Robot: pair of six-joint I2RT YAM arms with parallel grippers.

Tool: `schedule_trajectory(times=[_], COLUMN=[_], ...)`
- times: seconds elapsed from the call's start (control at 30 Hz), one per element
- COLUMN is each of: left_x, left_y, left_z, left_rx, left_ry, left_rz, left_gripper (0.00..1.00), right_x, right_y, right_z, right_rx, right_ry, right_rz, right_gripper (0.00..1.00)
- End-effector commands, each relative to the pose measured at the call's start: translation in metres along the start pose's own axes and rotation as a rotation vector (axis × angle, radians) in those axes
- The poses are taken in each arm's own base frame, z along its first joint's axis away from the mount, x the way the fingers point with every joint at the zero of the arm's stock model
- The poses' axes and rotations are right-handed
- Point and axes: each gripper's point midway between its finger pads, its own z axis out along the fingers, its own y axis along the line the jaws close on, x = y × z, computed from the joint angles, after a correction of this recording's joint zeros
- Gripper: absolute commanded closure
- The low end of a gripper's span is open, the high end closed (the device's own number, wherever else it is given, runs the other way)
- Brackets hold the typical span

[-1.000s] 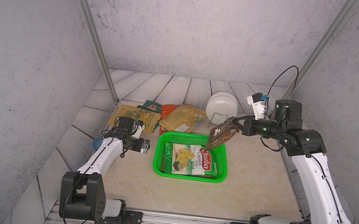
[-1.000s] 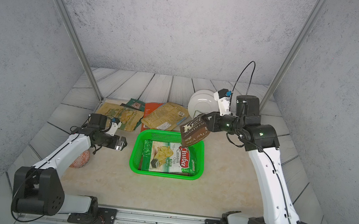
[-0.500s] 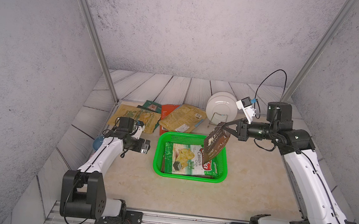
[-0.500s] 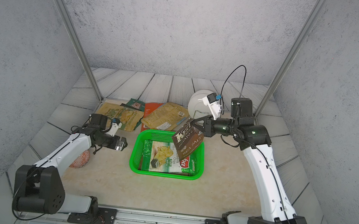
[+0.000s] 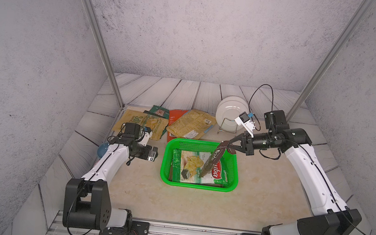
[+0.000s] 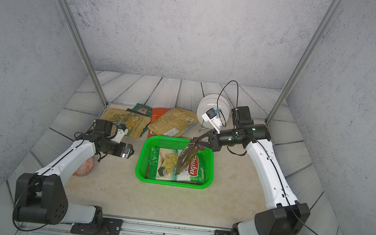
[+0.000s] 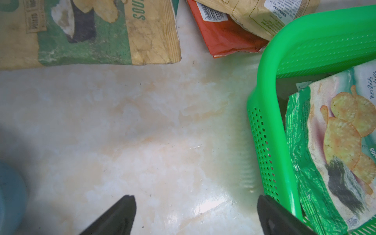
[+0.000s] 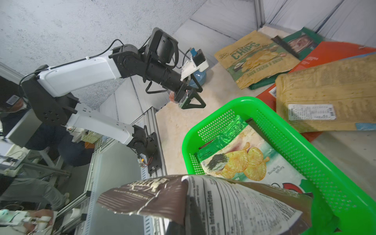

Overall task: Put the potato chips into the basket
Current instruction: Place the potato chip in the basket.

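The right gripper [image 5: 228,144] is found clamped on the top edge of a dark brown bag [image 5: 213,160] of potato chips. The bag is held tilted over the basket [image 5: 164,161], with its lower end down inside the walls. Beneath it, a green-white bag [image 5: 187,168] is seen lying flat on the basket floor. Whether the two bags touch cannot be told. In the right wrist view the dark brown bag's printed back fills the foreground, with the basket beyond it.

The left gripper [image 5: 154,154] is positioned just beside the basket wall on its own arm's side. Its jaws are spread wide and nothing is held between them, as the left wrist view confirms.

Four bags are noted on the table [image 5: 259,179] behind the basket: a mustard-yellow bag [image 5: 137,122], a dark green bag [image 5: 158,112] partly under it, an orange-red bag [image 5: 174,119], and a tan bag [image 5: 191,123] laid across the orange-red one, close to the basket's far rim. White plates [image 5: 229,114] are stood upright beside the tan bag. A blue bowl [image 5: 102,149] is partly hidden by the left arm.
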Motion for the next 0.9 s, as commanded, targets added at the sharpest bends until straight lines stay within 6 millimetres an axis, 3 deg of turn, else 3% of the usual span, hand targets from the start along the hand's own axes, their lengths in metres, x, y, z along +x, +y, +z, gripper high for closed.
schedule_trajectory(times=[0.0,0.23,0.37,0.5,0.67,0.87], left_x=[-0.004,-0.004,-0.007,-0.016,-0.022,-0.026], left_y=[-0.006,-0.008,-0.017,-0.047,-0.090,-0.105], left_z=[-0.002,-0.003,-0.007,-0.020,-0.042,-0.045], left_rx=[0.024,0.041,0.087,0.243,0.435,0.451], left_ry=[0.005,0.005,-0.004,-0.043,-0.064,-0.057], left_rz=[0.016,0.019,0.039,0.092,0.187,0.227], left_gripper=[0.00,0.01,0.05,0.17,0.20,0.20], right_x=[0.000,0.001,0.000,-0.007,-0.001,0.003], right_y=[0.017,0.020,0.010,0.004,-0.008,-0.017], right_z=[-0.003,-0.010,-0.015,-0.022,-0.021,-0.030], right_rx=[-0.113,-0.158,-0.132,-0.128,-0.089,-0.097], right_ry=[-0.015,-0.005,-0.021,-0.052,-0.021,-0.036], right_rz=[-0.042,-0.044,-0.033,-0.020,0.000,0.021], right_gripper=[1.00,1.00,1.00,1.00,1.00,1.00])
